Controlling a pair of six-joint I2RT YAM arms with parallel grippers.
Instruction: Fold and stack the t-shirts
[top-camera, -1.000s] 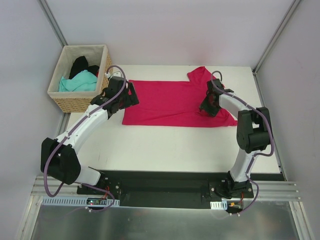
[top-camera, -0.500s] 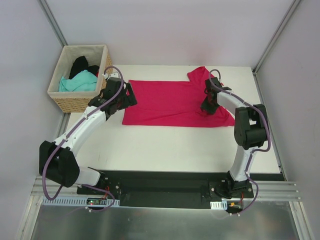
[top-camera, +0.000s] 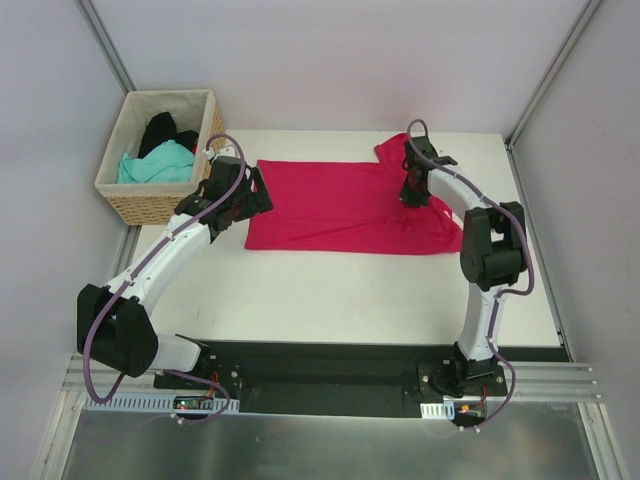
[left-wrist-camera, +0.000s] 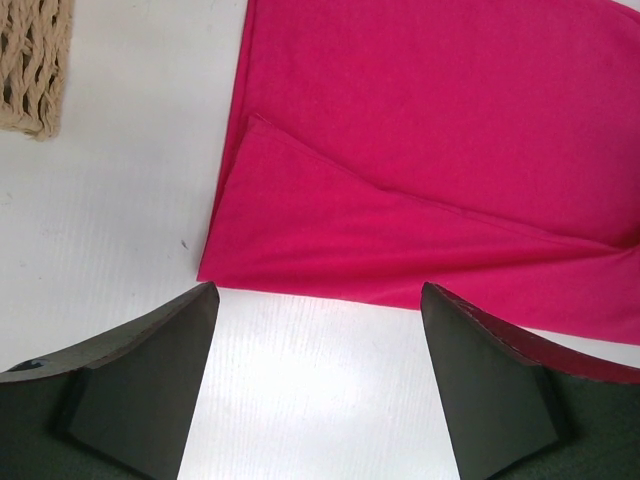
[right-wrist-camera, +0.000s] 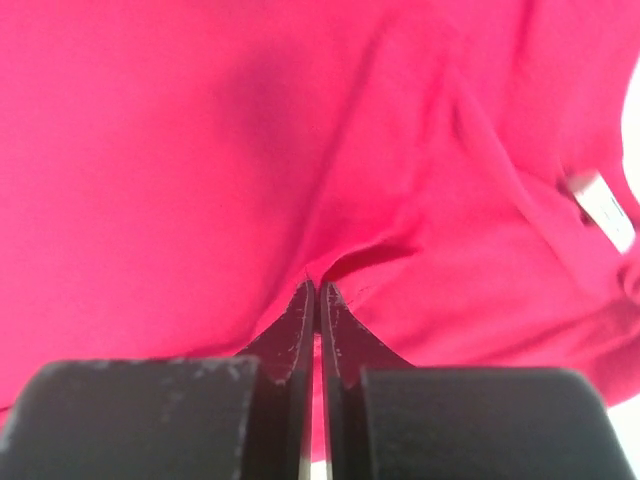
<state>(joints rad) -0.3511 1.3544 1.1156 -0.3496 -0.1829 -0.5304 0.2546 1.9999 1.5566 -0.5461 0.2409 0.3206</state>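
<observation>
Left of the left tool (left-wrist-camera: 318, 296), a wicker basket (top-camera: 150, 206) holds the teal t-shirt (top-camera: 155, 166) and the black t-shirt (top-camera: 160, 128). That tool is spread wide and holds nothing, poised over the bare worktop (top-camera: 330, 290) just short of a hem corner of the crimson-pink t-shirt (top-camera: 330, 205). The shirt lies flat between both tools. The right tool (right-wrist-camera: 318, 290) is pressed together, pinching a small pucker of this shirt, with the white neck label (right-wrist-camera: 605, 210) to its right.
</observation>
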